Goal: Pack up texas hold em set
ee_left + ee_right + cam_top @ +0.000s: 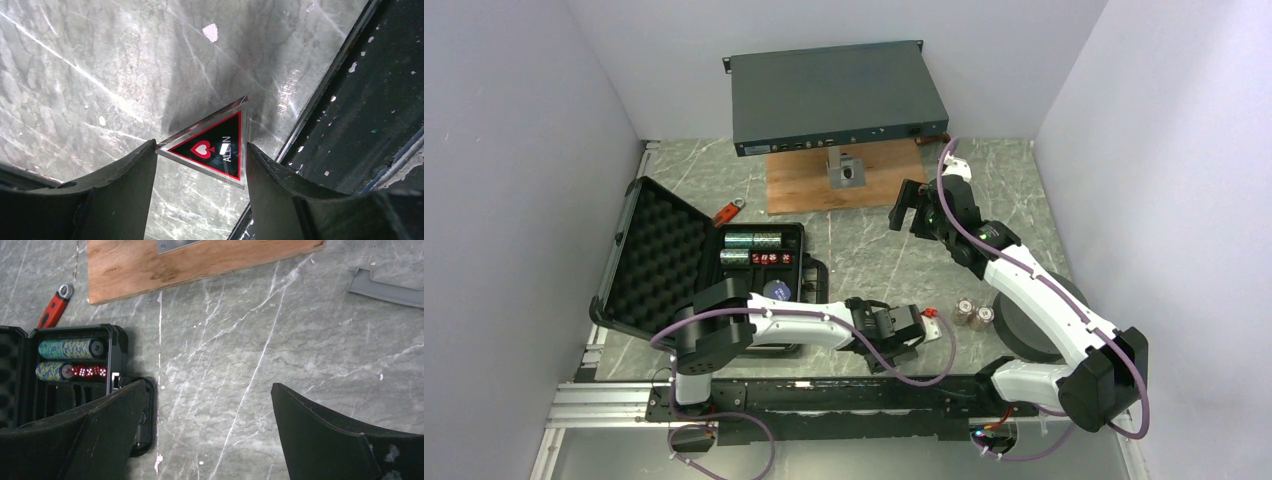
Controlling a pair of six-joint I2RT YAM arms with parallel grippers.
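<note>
Pinch: left gripper [201, 150] is clamped on the triangle marker [217, 145], one finger on its left corner and the other on its right edge, no gap on either side.
Marker: black with a red border, a heart and "ALL IN" on it. It's low over the desk [864, 250] right by the front edge, can't tell if it touches the marble.
Other arm: right gripper [207, 387] has its fingers spread wide with nothing in them, over bare marble just in front of the wooden board [809, 185] near the back edge.
Case: case [809, 262] sits open on the left side, its egg-crate lid leaning toward the left edge.
Inside: chip rows [754, 240] lying sideways, red dice [772, 259] next to the shorter row, blue disc [777, 290] nearer the front.
Loose bits: two loose chip stacks [974, 314] toward the front right corner, just beside the foam ring [1022, 330].
Extras: red-handled tool [731, 211] behind the case, rack unit [834, 95] at the back edge.
</note>
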